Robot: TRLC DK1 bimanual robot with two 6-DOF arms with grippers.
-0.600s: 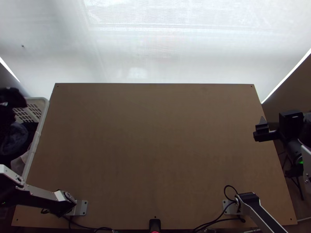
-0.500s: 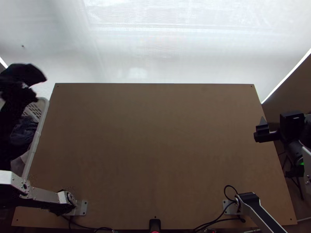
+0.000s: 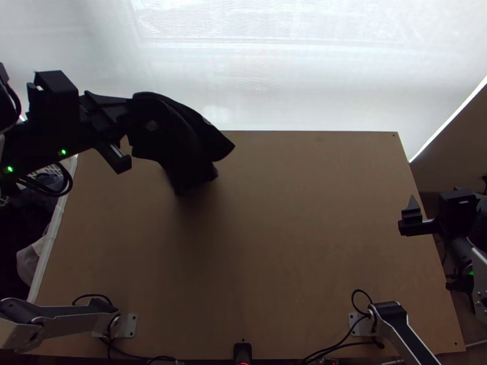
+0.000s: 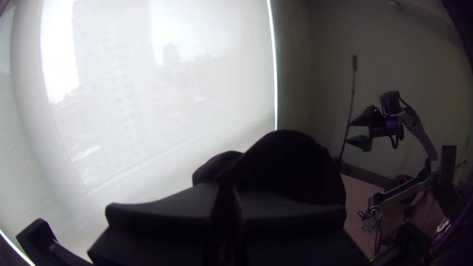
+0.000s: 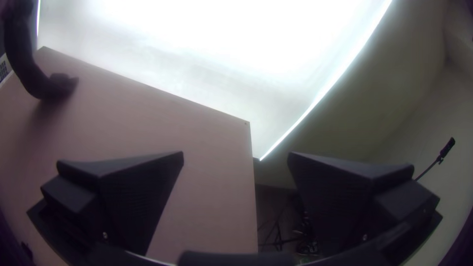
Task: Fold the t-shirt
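In the top view my left gripper (image 3: 129, 114) is over the table's far left part, shut on one end of a black t-shirt (image 3: 176, 137). The shirt hangs bunched from it, its lower part near the table top. The left wrist view has the left gripper (image 4: 226, 197) with its fingers together and dark cloth (image 4: 295, 165) bulging beyond them. At the table's right edge is my right gripper (image 3: 411, 216), holding nothing; in the right wrist view the right gripper (image 5: 235, 160) stands open, fingers wide apart. Seen from there, the dark shirt (image 5: 39, 81) hangs far off by the table's far left corner.
The wooden table (image 3: 274, 243) has a white basket (image 3: 52, 228) with dark and pale cloths along its left edge. Cables (image 3: 341, 344) lie by the right arm's base, and a small black device (image 3: 242, 353) sits at the near edge. A pale curtain (image 3: 274, 67) hangs behind.
The left arm has swung from over the basket to the right, carrying the black shirt above the table's far left part. The right gripper has shifted slightly toward the near side.
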